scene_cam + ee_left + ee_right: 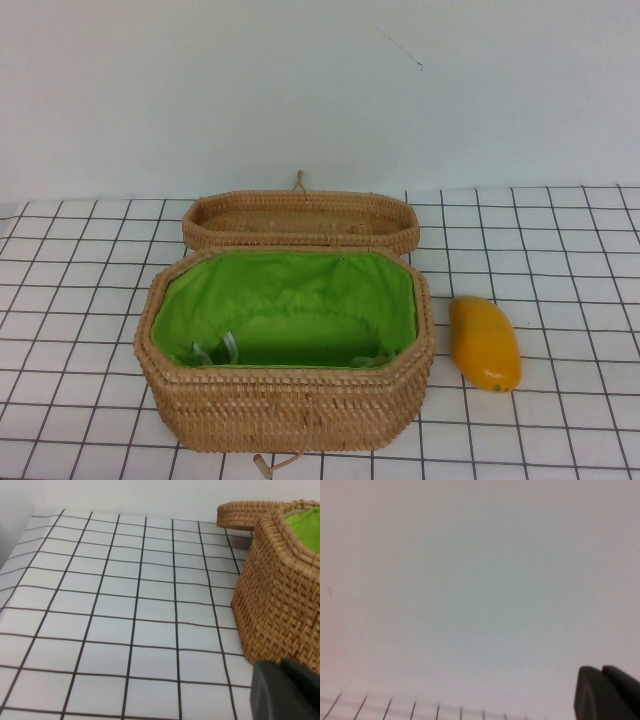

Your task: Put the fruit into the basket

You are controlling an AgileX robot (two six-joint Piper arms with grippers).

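Observation:
The yellow-orange fruit (484, 343) lies on the gridded table just right of the basket (285, 405), apart from it. The basket is open, tan wicker with a bright green lining, and holds no fruit. Neither gripper shows in the high view. My left gripper (281, 662) points nearly level from in front of the basket, its dark fingers pressed together and empty. My right gripper (601, 669) points at the bare wall above the table's far edge, fingers together and empty. The fruit shows in neither wrist view.
The shallow wicker lid (300, 222) lies directly behind the basket, touching its back rim; it also shows in the left wrist view (240, 515). The white table with black grid lines (560, 230) extends on both sides. A plain wall stands behind.

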